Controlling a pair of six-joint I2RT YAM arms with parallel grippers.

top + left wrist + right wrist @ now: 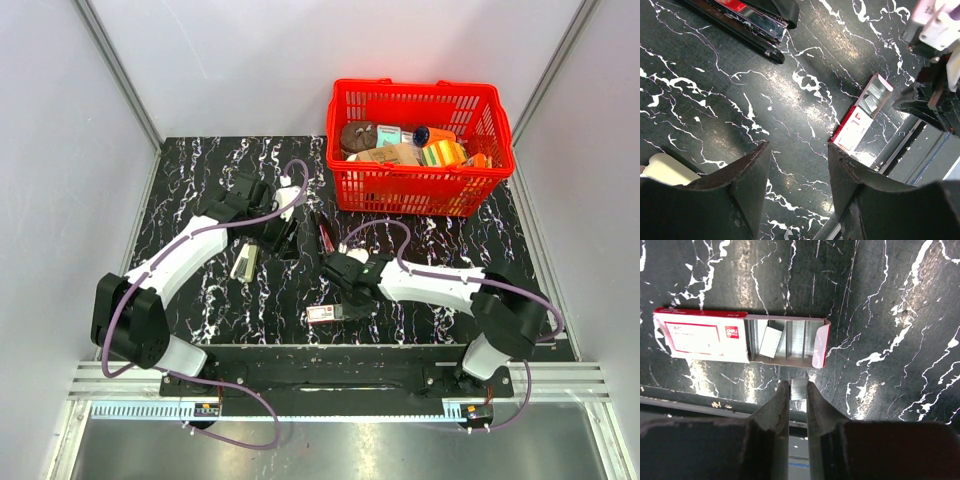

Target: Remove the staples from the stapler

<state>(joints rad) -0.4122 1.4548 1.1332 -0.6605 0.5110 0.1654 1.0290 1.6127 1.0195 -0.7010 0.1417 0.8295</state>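
The stapler [323,236] is a slim black bar with a red inner part, lying on the black marbled table between the arms. In the left wrist view it lies opened at the top [742,16]. My left gripper [284,237] is open and empty just left of the stapler; the left wrist view shows its jaws [799,156] wide apart over bare table. My right gripper [798,386] is shut on a short silver strip of staples [799,391], right at the edge of the open red-and-white staple box [740,335], whose tray holds more strips. The box lies near the front edge [325,314].
A short cream oblong object [245,262] lies left of the stapler, and shows at the lower left of the left wrist view [665,170]. A red basket [420,192] full of items stands at the back right. The table's front edge and metal rail [330,355] are just beyond the box.
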